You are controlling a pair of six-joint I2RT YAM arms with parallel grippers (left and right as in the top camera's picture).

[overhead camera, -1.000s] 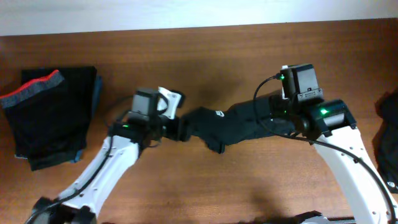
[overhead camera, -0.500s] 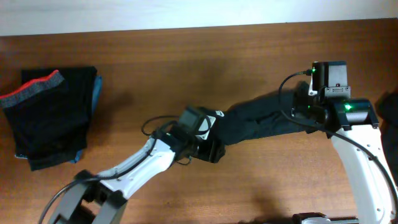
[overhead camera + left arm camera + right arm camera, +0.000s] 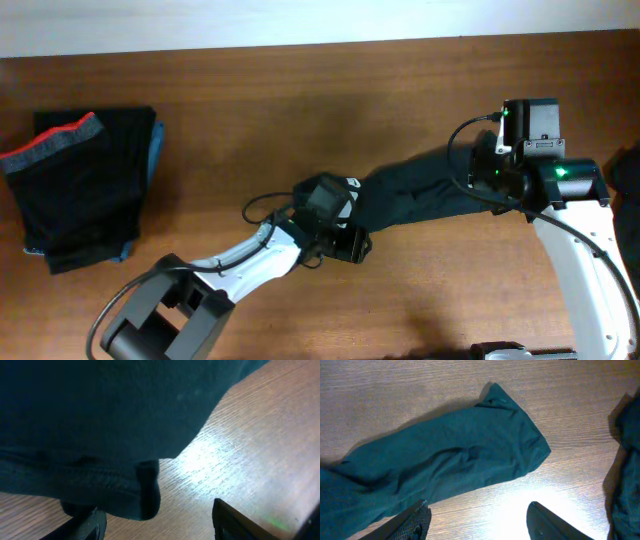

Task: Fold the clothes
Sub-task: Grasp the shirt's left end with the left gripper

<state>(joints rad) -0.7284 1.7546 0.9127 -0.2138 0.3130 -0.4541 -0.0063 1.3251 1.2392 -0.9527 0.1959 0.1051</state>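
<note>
A long plain black garment [image 3: 420, 190] lies stretched across the middle of the table. My left gripper [image 3: 350, 243] is at its near left end, with jaws open. In the left wrist view the black fabric [image 3: 100, 420] fills the top, and its stitched hem [image 3: 125, 495] droops over the left finger [image 3: 85, 522]. My right gripper [image 3: 482, 176] hovers over the garment's right end, open. In the right wrist view bare wood lies between its fingers, and that garment's end [image 3: 470, 455] lies just beyond them. A folded pile [image 3: 85, 200] with a red-and-grey waistband [image 3: 55, 142] and a blue edge [image 3: 155, 150] sits far left.
Another dark garment [image 3: 627, 200] lies crumpled at the right table edge and shows as dark cloth [image 3: 626, 460] in the right wrist view. Brown wood [image 3: 300, 100] runs back to a pale wall. The left arm's cable [image 3: 262, 205] loops beside the garment.
The left arm has swung right, from the garment's left tip to its near edge. The right arm moved right, then held still.
</note>
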